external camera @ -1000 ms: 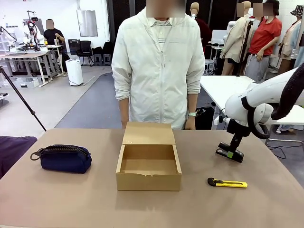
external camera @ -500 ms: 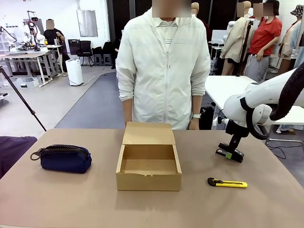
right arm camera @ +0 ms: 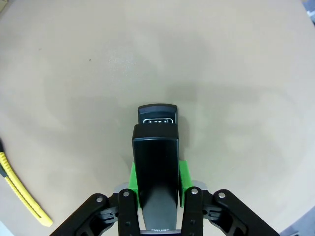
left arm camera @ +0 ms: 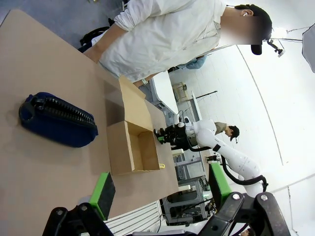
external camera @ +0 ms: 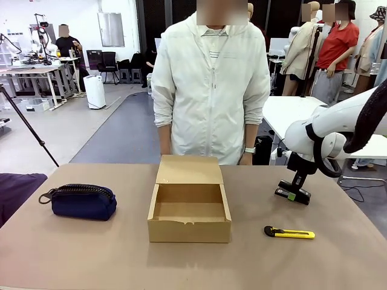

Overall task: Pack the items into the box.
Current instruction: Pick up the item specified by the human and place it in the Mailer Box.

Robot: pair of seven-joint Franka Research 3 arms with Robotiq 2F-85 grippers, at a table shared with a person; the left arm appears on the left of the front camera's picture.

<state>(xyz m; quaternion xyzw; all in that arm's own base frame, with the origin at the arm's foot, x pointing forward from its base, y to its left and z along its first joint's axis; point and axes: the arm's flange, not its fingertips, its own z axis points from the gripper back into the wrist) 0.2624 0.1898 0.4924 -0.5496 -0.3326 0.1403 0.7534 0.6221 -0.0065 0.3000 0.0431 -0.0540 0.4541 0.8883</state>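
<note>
The right hand (right arm camera: pixel 156 178) grips the black bar (right arm camera: pixel 155 147) between its green pads (right arm camera: pixel 183 175).

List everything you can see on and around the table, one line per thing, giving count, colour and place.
table: one, tan, under everything
box: one, brown cardboard, table centre, flap open, nothing inside
pouch: one, navy with black zip, left of box
knife: one, yellow and black, near right of box
bar: one, black, clamped in right gripper, low over table's right side
person: one, white jacket, standing at far side behind box
left gripper: one, black with green pads, open, above table's left side
right gripper: one, black with green pads, shut on bar
</note>
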